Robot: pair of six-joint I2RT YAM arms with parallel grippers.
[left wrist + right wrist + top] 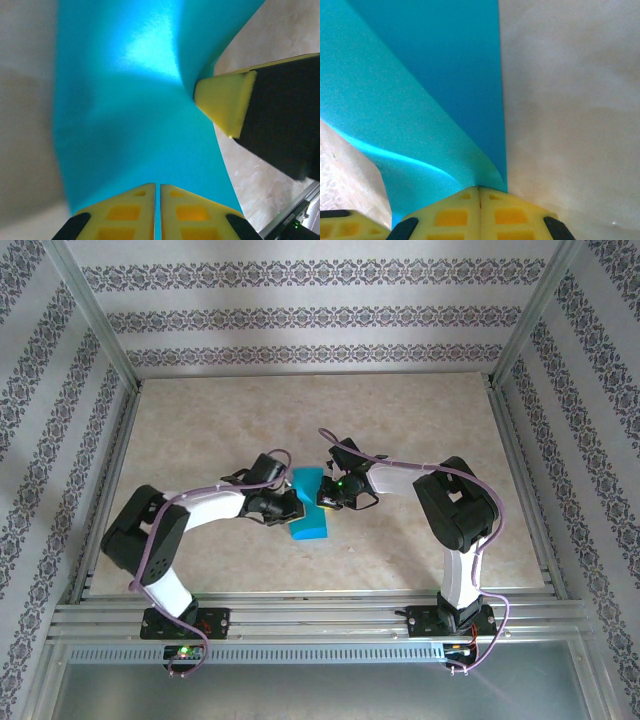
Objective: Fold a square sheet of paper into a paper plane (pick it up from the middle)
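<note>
Clamped shut on the square sheet of paper (310,525) — right gripper (479,192) only. Fold over slowly, match the edges exactly, avoid pulling apart.

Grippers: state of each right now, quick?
Left gripper: slightly open, over the blue sheet of paper.
Right gripper: closed, pinching the same sheet.

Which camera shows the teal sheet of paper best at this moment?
Top external: the sheet of paper appears nearly whole, with its outline readable. Left wrist and right wrist each show a close, cropped stretch of its curved surface.
</note>
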